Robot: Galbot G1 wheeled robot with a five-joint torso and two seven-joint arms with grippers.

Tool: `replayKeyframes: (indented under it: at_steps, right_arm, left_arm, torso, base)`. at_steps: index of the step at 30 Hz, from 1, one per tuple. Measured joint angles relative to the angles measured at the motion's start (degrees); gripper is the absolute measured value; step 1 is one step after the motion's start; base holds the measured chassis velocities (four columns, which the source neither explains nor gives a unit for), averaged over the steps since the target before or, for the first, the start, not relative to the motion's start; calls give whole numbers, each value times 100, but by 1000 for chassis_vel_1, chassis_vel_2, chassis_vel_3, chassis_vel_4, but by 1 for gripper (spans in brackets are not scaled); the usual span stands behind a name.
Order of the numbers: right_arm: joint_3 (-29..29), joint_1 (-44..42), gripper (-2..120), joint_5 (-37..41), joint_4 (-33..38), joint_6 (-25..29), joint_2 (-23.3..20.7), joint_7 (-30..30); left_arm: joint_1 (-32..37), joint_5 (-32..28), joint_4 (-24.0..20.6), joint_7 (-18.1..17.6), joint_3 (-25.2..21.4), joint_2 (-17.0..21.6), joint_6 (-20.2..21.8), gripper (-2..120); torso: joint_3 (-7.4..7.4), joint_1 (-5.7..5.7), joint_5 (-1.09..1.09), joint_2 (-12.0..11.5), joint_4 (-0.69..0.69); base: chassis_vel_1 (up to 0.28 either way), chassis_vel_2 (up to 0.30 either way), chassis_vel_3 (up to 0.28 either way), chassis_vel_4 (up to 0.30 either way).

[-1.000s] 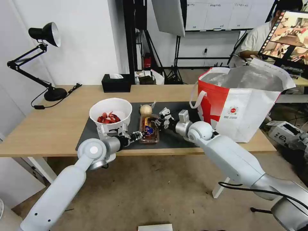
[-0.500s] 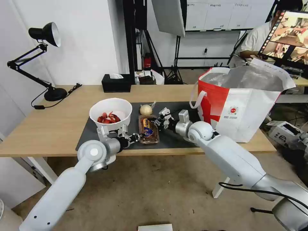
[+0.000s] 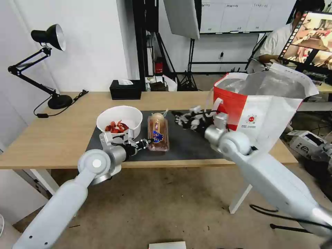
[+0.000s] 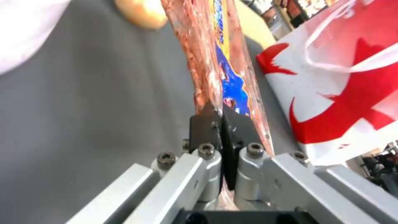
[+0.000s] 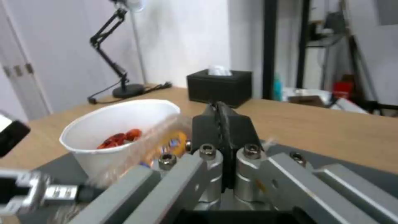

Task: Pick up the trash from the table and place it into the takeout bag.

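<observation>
My left gripper (image 3: 144, 142) (image 4: 215, 115) is shut on the left edge of a clear plastic tray (image 3: 158, 133) (image 4: 226, 62) with food bits and a blue label, raised off the dark mat (image 3: 193, 145). A beige ball (image 3: 157, 115) (image 4: 141, 14) lies just behind the tray. The white bowl (image 3: 119, 119) (image 5: 112, 124) of red shellfish scraps stands to the tray's left. My right gripper (image 3: 180, 117) (image 5: 218, 115) is shut on nothing, above the mat between the tray and the red-and-white takeout bag (image 3: 259, 110) (image 4: 340, 93).
The bag stands open at the table's (image 3: 58, 138) right end, foil lining showing. At the back edge sits a black tissue box (image 3: 125, 90) (image 5: 219, 87), with a black desk lamp (image 3: 52, 69) at the back left. Bare wood lies left of the mat.
My right gripper has pulled away from the tray's right side, up and toward the bag. My left gripper has lifted the tray up off the mat.
</observation>
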Motion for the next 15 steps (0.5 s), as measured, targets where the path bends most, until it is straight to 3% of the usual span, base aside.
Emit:
replayKeyframes:
  at_steps: [6,9,15]
  right_arm:
    - [989,-1310,0,-216,909,118,-391,338]
    - [1609,-2322,15,-566,1497,341,-650,341]
    - [2303,-3517,35,-1041,1826,866,-698,368]
  left_arm:
    - [-47,151,-177,90,-72,120,-100,0]
    - [-55,286,-349,205,-277,207,-248,0]
    - [-378,529,-341,450,-182,274,-644,0]
  torso:
    - [0,-1,0,0,-1]
    - [0,-1,1,0,1]
    - [-1,-2,0,0,-1]
  base:
    - [0,0,0,0]
    - [0,0,0,0]
    - [0,0,0,0]
